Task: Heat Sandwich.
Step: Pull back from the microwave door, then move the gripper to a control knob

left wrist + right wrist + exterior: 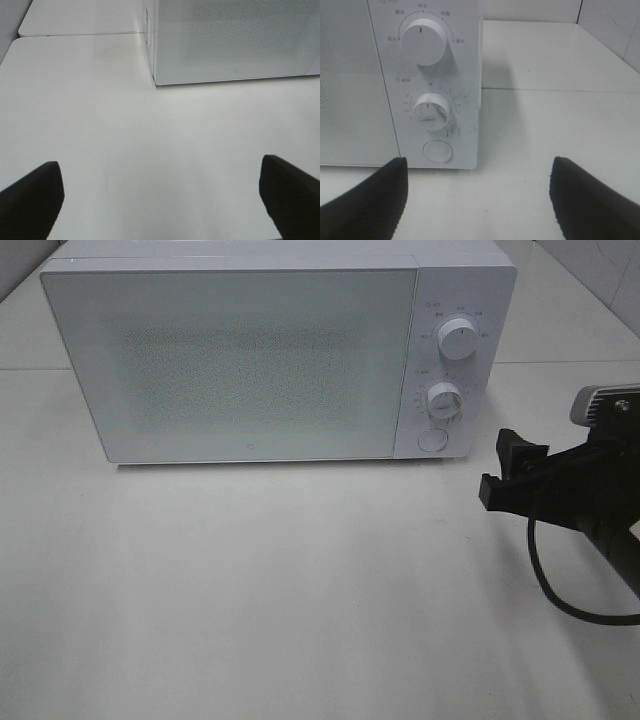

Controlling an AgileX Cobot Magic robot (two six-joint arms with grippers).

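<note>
- Right claw (500, 467): matte black, two blocky fingers on a black bracket.
- Cable (585, 618): thin, black, curving in a loop below the right arm.
- Wrist camera housing (605, 403): grey, rounded.
- Left claw (160, 200): matte black, wedge-shaped fingertips.

white table (300, 590), closed white microwave (280, 350) on it

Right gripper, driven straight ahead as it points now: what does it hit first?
Probably the microwave, at its front right corner near the round button; the open right gripper faces it, depth unclear.
</note>
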